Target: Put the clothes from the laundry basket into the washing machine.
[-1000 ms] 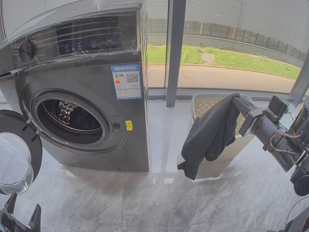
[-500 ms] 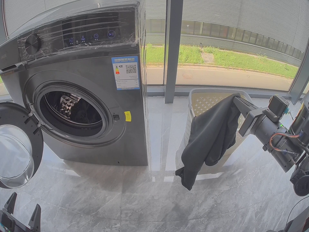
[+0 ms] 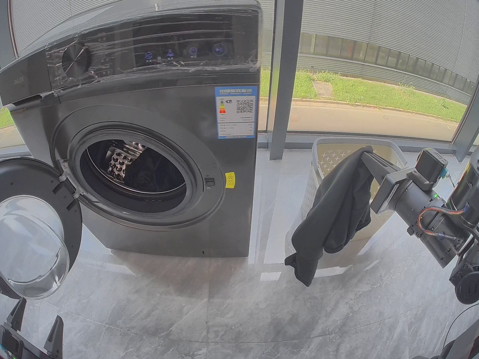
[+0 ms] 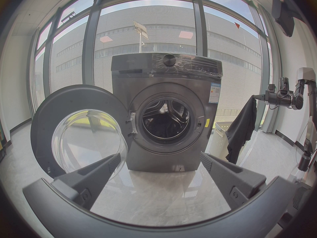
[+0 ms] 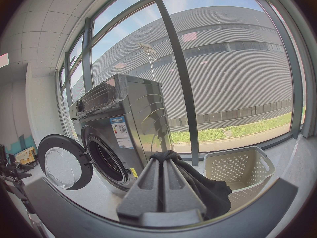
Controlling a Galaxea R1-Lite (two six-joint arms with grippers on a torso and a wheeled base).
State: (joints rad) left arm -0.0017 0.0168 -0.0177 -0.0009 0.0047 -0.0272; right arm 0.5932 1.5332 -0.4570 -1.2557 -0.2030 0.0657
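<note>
A dark grey garment (image 3: 335, 210) hangs from my right gripper (image 3: 368, 156), which is shut on its top edge in front of the beige laundry basket (image 3: 396, 149). In the right wrist view the fingers (image 5: 152, 176) pinch the garment (image 5: 204, 189) with the basket (image 5: 238, 165) behind. The grey washing machine (image 3: 149, 125) stands at the left, its drum opening (image 3: 134, 178) showing and its round door (image 3: 32, 228) swung wide to the left. My left gripper (image 3: 35, 325) is low at the bottom left corner, open and holding nothing; its fingers (image 4: 231, 177) point at the machine (image 4: 166, 111).
A window post (image 3: 284, 66) stands between machine and basket, with glass wall behind both. Bare marble floor (image 3: 224, 305) stretches in front of the machine and basket. The open door juts out over the floor at the left.
The camera has shifted, so the machine and basket sit further right in the picture. The right gripper still holds the garment; both grippers have moved sideways.
</note>
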